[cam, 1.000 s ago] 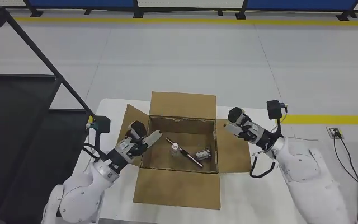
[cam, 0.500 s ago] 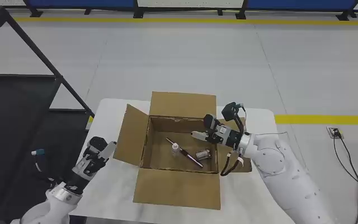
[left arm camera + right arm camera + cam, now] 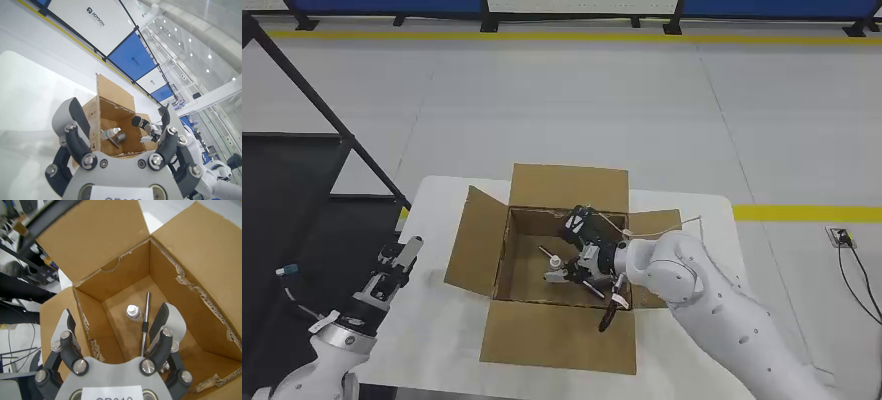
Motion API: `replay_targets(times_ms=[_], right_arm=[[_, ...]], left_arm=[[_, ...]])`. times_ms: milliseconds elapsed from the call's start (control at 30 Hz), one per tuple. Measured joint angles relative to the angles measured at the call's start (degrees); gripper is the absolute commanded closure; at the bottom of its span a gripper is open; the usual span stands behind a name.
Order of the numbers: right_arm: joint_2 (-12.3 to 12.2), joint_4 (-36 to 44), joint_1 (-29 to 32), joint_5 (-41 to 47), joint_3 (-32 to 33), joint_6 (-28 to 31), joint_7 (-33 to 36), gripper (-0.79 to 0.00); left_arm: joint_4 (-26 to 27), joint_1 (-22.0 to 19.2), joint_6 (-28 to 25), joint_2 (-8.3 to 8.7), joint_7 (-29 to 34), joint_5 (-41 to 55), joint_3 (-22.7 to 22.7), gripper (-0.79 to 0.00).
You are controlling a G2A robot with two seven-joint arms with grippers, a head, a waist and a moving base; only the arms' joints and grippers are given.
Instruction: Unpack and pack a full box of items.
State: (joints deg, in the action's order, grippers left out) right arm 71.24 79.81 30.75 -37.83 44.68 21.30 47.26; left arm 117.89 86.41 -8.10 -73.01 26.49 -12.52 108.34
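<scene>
1. The right gripper (image 3: 117, 311) hangs over the open box (image 3: 179, 279), jaws spread wide and holding nothing.
2. Just below it sit a small bottle (image 3: 133, 313) and a metal rod (image 3: 146, 306), side by side. Centre on one item and close across its narrow width, so the neighbour isn't pinched.
3. The left gripper (image 3: 121, 108) hovers wide open and empty, well apart from the box.
4. Count: one bottle, one rod, one metal cylinder (image 3: 120, 136), one box.

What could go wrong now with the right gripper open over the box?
The rod lies close beside the bottle, so the open right gripper might pinch both or tip the bottle. Going deeper, a finger could snag the torn rim of the box and drag it.
</scene>
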Motion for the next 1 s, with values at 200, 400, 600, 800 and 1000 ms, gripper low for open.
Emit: replay_targets(times_ms=[200, 400, 600, 800, 1000], right_arm=[[4.92, -8.79, -7.41, -3.10, -10.63, -6.63, 4.48, -0.785], [9.68, -18.34, -11.32, -3.71, -16.61, -9.97, 2.44, -0.391], [12.74, -24.82, -12.96, -3.18, -18.54, -9.76, 0.53, -0.074], [14.64, -28.89, -13.80, -3.02, -18.92, -9.57, 0.21, 0.000], [14.38, -27.22, -14.08, -4.37, -16.64, -8.29, -2.62, 0.000]], left_arm=[[-0.10, 0.09, 0.40, 0.01, -0.18, 0.48, 0.24, -0.785], [-0.10, 0.09, 0.40, 0.01, -0.18, 0.48, 0.23, -0.785], [-0.10, 0.09, 0.40, 0.01, -0.18, 0.48, 0.24, -0.785], [-0.10, 0.09, 0.40, 0.01, -0.18, 0.48, 0.24, -0.785], [-0.10, 0.09, 0.40, 0.01, -0.18, 0.48, 0.24, -0.785]])
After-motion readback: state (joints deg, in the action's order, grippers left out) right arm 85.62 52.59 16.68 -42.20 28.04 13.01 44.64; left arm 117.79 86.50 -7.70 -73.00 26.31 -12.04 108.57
